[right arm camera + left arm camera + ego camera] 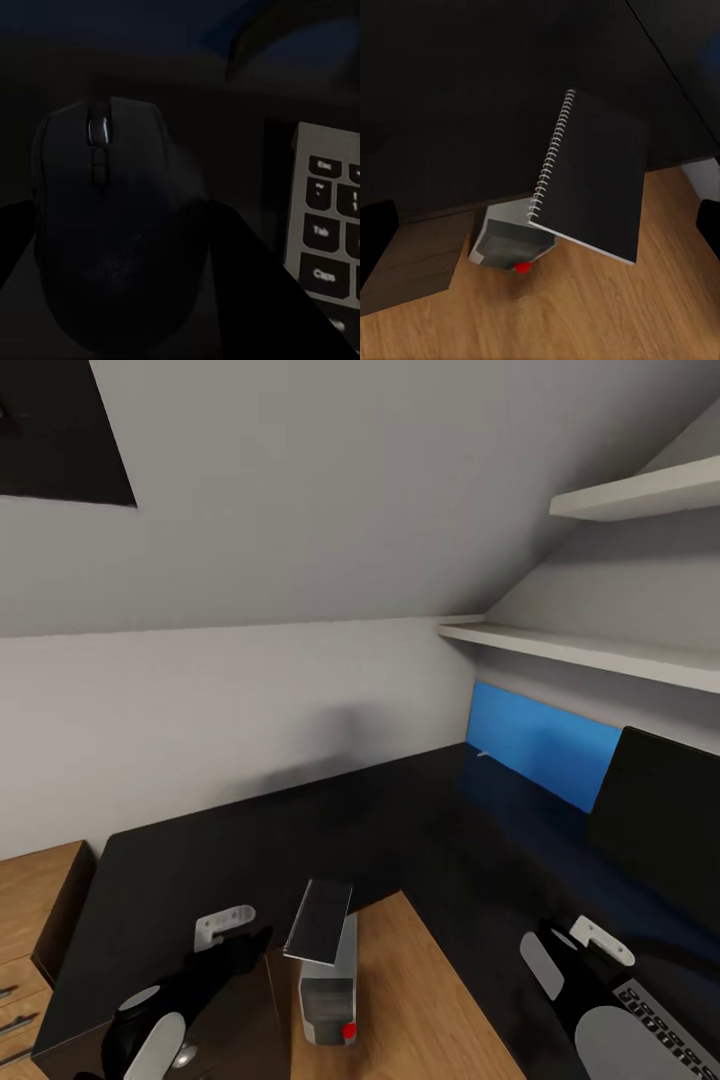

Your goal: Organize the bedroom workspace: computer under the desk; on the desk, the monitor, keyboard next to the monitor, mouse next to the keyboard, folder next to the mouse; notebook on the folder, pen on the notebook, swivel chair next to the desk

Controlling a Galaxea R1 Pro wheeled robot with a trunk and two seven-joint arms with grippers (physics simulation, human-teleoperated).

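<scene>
Along the wall, the black counter is seen, with the monitor at its right. Below, the computer is topped by a tilted notebook, which could slide off if nudged. By the keyboard, the mouse is straddled by the right tool; its grip cannot be told. The left tool appears open.

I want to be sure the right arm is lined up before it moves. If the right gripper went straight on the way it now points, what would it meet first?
Most likely the mouse, which lies dead ahead on the desk in the right wrist view. The keyboard sits off to one side of that line.
</scene>
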